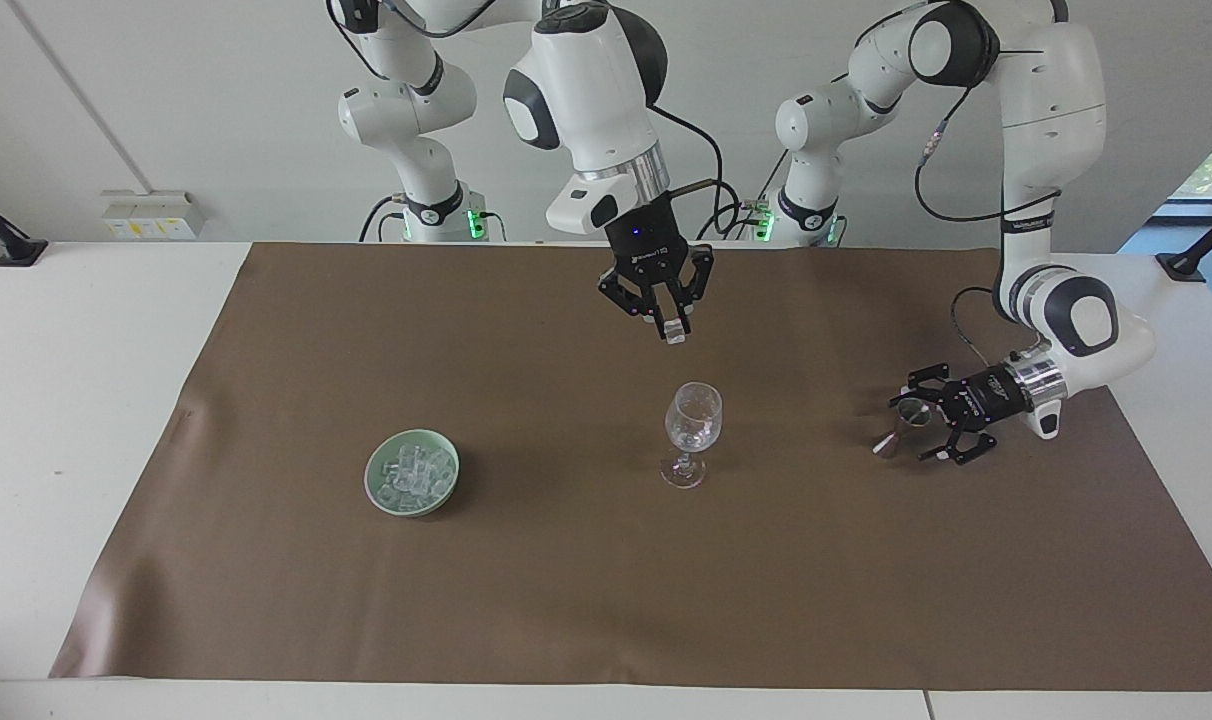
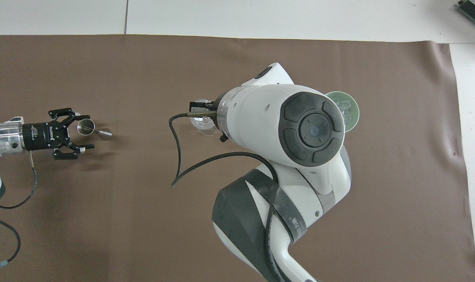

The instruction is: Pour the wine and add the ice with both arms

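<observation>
- One wine glass (image 1: pixel 693 432) standing on one brown mat (image 1: pixel 606 580).
- One green bowl (image 1: pixel 412 473) heaped with ice (image 1: pixel 414 470), perhaps a dozen cubes; hard to count.
- One ice cube (image 1: pixel 675 335) aloft.
- One small metal cup (image 1: pixel 906 415).
- Two robot arms.

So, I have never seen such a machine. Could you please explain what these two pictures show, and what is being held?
These are two white robot arms, each ending in a black two-finger gripper. One picture faces the robots from across the table. The other looks down from above their own end.

On the brown cloth stand a wine glass and a green bowl with a heap of ice.

The right gripper hangs over the wine glass, shut on one ice cube.

The left gripper is low at the left arm's end of the cloth. It is open, with a small metal cup between its fingers, not gripped.
</observation>
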